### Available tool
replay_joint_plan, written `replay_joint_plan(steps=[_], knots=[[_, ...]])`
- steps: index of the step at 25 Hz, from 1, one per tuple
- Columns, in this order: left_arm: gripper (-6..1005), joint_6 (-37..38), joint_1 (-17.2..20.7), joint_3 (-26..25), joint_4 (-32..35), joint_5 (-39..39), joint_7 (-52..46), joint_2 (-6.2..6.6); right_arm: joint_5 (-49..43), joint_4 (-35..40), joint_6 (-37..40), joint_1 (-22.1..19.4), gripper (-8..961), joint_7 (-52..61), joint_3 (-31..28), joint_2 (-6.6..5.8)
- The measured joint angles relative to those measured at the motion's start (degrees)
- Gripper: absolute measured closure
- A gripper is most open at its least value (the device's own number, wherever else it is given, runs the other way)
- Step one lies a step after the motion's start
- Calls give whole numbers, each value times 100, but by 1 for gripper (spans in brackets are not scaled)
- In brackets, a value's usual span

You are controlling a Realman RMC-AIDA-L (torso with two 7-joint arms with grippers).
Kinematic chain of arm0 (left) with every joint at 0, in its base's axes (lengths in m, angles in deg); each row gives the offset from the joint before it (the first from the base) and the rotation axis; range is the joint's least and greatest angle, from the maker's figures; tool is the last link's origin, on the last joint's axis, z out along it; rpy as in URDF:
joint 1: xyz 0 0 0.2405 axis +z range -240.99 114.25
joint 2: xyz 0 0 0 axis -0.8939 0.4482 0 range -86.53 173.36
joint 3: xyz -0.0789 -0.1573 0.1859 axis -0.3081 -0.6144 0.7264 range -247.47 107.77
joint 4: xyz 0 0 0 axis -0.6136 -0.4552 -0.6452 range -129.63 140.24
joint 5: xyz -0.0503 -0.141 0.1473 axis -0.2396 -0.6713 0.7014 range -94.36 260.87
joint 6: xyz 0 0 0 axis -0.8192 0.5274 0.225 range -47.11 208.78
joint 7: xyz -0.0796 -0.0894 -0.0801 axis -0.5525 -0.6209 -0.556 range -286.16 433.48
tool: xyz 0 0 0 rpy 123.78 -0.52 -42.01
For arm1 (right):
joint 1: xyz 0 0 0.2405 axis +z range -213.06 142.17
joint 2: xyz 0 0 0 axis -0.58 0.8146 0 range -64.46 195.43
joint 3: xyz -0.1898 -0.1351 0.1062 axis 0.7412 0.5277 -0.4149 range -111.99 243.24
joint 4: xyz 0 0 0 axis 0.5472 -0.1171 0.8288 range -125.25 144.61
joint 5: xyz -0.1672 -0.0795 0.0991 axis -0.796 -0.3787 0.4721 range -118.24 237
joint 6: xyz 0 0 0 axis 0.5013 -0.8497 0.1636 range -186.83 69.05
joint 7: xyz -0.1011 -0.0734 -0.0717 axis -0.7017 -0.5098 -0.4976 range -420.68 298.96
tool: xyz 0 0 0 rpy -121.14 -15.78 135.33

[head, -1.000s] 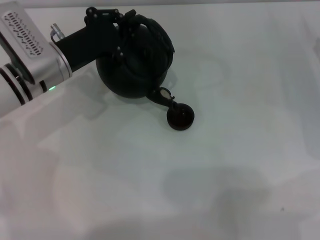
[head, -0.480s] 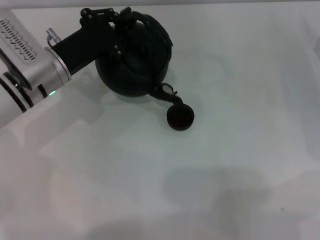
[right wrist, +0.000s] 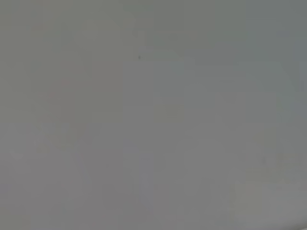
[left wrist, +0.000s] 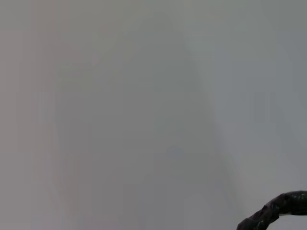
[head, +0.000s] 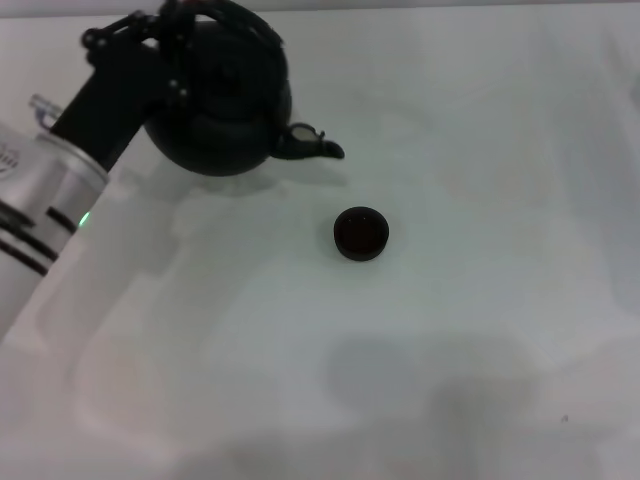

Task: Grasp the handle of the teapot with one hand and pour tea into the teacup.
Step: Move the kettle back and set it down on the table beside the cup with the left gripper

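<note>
At far left, the left gripper (head: 180,45) clasps the arched dark handle (head: 235,18) of the round matte black teapot (head: 215,95); likely heavy and rigid; small dark teacup (head: 360,233) lies right, nearer, well apart

A bare test setup, most likely a lab: a plain white bench (head: 480,330) fills the head view, with no walls, furniture or household clutter in sight. Only a small teacup lies on it, with a black teapot (head: 215,100) held above the bench at far left.

head view overhead, wrist views perhaps tabletop-close
</note>
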Motion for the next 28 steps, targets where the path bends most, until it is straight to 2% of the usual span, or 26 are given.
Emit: replay_joint_plan(steps=[1,3,8,11,13,17,28], knots=[[877,118,202,-5,229,-357,-1,-5,1,12,12,3,109,0,-3,-5],[877,200,349,-6,388,-583,-2,-12,8,76,29,5,109,0,-9,-16],[877,156,703,-6,924,-1192,-12,-54,26,245,88,-14,109,0,-13,-27],[877,22,783,-4,1106,-1436,-13,-75,18,332,194,29,109,0,-15,-28],[877,-284,829,-4,1359,-1787,-14,-79,5,418,258,52,109,3,-4,-29],[877,-549,809,-3,1435,-2065,-15,-93,-7,532,377,133,108,8,47,-28],[876,-833,715,-3,1365,-2405,14,-100,-14,606,442,359,108,5,54,-28]])
